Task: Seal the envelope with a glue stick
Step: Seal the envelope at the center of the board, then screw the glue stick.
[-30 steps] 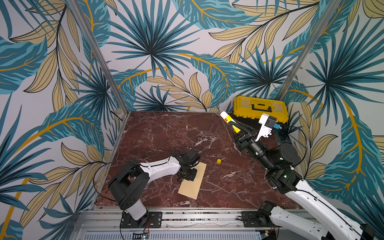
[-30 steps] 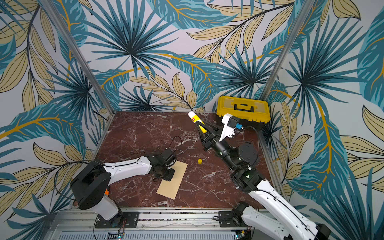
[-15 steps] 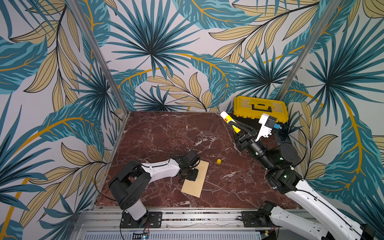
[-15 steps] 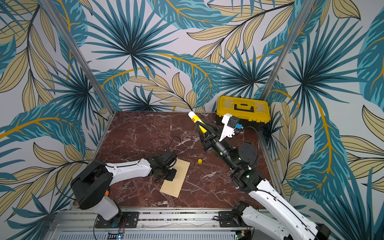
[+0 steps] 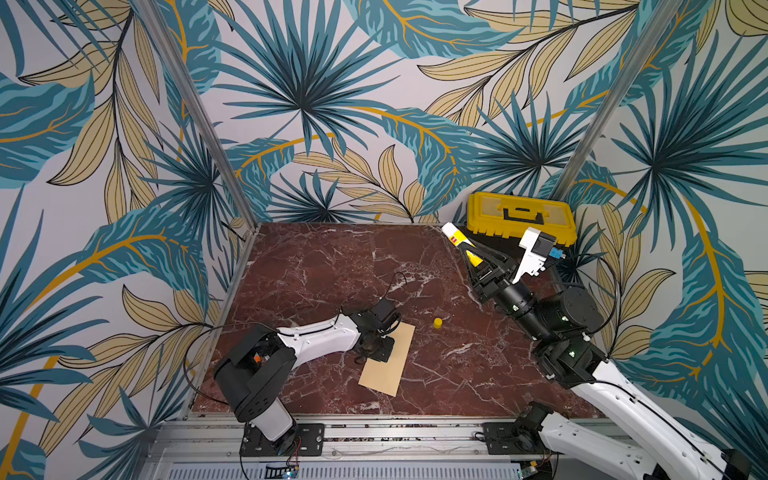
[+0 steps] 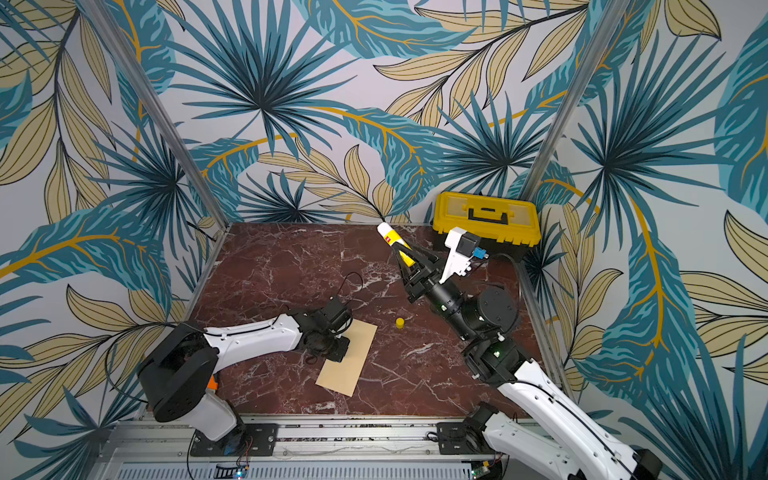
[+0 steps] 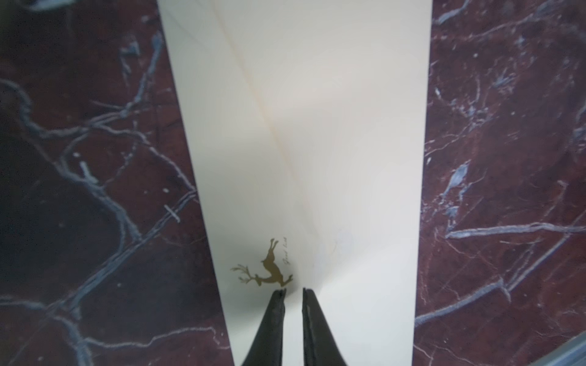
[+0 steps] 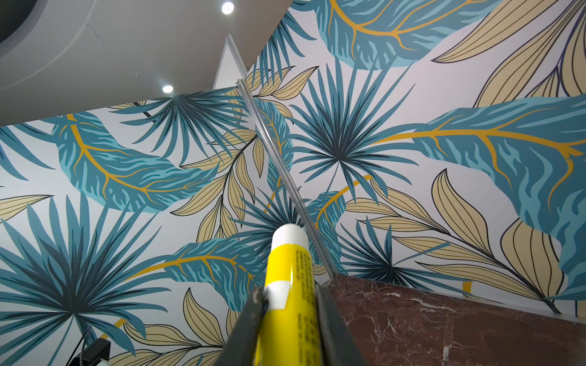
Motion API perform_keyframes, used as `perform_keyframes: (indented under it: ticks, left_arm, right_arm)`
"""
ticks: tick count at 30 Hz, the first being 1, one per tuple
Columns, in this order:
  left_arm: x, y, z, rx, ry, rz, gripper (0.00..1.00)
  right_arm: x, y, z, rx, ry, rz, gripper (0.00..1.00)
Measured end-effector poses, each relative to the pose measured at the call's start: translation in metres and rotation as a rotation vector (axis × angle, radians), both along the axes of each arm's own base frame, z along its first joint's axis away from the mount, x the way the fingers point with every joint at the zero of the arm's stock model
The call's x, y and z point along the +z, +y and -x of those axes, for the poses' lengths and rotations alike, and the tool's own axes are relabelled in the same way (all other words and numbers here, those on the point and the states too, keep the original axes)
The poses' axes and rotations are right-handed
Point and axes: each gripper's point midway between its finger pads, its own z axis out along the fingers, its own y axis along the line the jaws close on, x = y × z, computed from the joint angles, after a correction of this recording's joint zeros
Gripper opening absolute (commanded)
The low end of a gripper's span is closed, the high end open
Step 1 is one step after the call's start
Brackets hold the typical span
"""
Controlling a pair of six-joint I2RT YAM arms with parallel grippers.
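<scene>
Now right pincer pinching yellow cylindrical glue stick aloft; left pincer slightly spread over tan paper envelope.

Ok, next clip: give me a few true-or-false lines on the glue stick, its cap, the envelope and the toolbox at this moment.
1. The right gripper holds the glue stick clear of the table. True.
2. The glue stick's cap is on it. False: the yellow cap stands on the table beside the envelope, apart from it.
3. The left gripper is over the envelope, tips by its gold deer mark. True.
4. The lid of the yellow box stands open. False: the toolbox is closed.
</scene>
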Motion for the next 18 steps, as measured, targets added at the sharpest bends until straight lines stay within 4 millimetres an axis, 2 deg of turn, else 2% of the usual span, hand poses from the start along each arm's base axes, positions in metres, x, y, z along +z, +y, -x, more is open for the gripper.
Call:
perform_keyframes:
  ticks: [7,14,18]
  left_arm:
    - [0.036,-0.014,-0.015,-0.005,-0.074,0.065,0.19]
    - [0.049,-0.034,-0.026,-0.035,-0.093,0.12,0.27]
    - [0.059,-0.053,-0.033,-0.061,-0.106,0.204,0.29]
  right_arm:
    - [-0.005,-0.003,-0.002,-0.019,0.018,0.013,0.0]
    - [-0.018,-0.008,-0.006,-0.07,0.055,0.065,0.0]
    - [-0.024,-0.014,-0.009,-0.109,0.082,0.105,0.0]
